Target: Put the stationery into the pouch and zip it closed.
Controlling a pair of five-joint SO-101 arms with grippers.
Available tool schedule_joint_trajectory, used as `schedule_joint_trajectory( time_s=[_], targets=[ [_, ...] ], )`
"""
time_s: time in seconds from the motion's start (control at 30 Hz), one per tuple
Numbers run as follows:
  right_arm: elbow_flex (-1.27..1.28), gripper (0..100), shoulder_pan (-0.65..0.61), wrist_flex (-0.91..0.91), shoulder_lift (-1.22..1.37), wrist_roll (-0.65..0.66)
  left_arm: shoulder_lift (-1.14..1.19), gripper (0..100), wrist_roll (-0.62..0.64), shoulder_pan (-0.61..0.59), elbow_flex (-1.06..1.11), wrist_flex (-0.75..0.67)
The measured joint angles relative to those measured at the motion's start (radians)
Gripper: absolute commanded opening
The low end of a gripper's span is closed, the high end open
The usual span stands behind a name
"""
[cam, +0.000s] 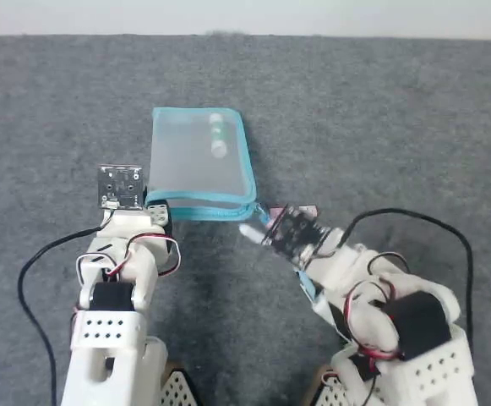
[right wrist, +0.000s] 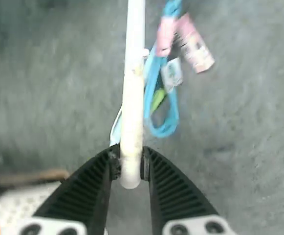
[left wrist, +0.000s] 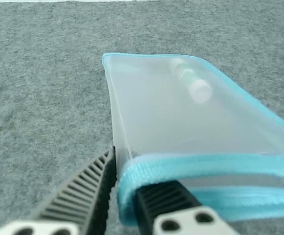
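My right gripper [right wrist: 129,164] is pinched on a white pen [right wrist: 133,88] near its end, the far tip pointing toward the pouch [cam: 199,165]. The pen looks light, stiff and smooth (it could swivel in so narrow a grip, I judge). My left gripper [left wrist: 124,193] is clamped on the pouch's near corner at the blue zipper edge [left wrist: 205,161]. The pouch is thin, floppy plastic, so that stitched band seems the best hold. A capped tube [cam: 217,135] lies inside. Pink pieces lie on the table below the pen. Grey felt-like table cover [cam: 380,110] underneath, pale wall [cam: 245,17] beyond
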Motion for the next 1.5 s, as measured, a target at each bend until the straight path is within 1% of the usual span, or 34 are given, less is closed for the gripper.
schedule_joint_trajectory(
  time_s=[0.1, 0.17, 0.33, 0.43, 0.6, 0.67, 0.87, 1.0, 1.27, 1.43, 1.5],
  targets=[
    [-0.009, 0.6, -0.011, -0.06, 0.005, -0.11, 0.0, 1, 0.0, 0.0, 0.0, 0.0],
    [-0.009, 0.6, -0.032, -0.077, 0.005, -0.144, 0.0, 1, 0.0, 0.0, 0.0, 0.0],
    [-0.017, 0.6, -0.072, -0.089, 0.005, -0.157, 0.0, 1, 0.0, 0.0, 0.0, 0.0],
    [-0.075, 0.6, -0.078, -0.087, -0.006, -0.16, 0.0, 1, 0.0, 0.0, 0.0, 0.0],
    [-0.219, 0.6, -0.209, -0.037, -0.051, -0.16, 0.0, 1, 0.0, 0.0, 0.0, 0.0],
    [-0.249, 0.6, -0.236, -0.029, -0.052, -0.16, 0.0, 1, 0.0, 0.0, 0.0, 0.0],
    [-0.253, 0.6, -0.249, -0.032, -0.052, -0.16, 0.0, 1, 0.0, 0.0, 0.0, 0.0],
    [-0.253, 0.6, -0.245, -0.078, -0.046, -0.184, 0.0, 1, 0.0, 0.0, 0.0, 0.0],
    [-0.258, 0.6, -0.247, -0.218, 0.157, -0.189, 0.0, 1, 0.0, 0.0, 0.0, 0.0],
    [-0.258, 0.6, -0.25, -0.285, 0.222, -0.21, 0.0, 1, 0.0, 0.0, 0.0, 0.0],
    [-0.258, 0.6, -0.25, -0.31, 0.242, -0.218, 0.0, 1, 0.0, 0.02, 0.0, 0.0]
  ],
)
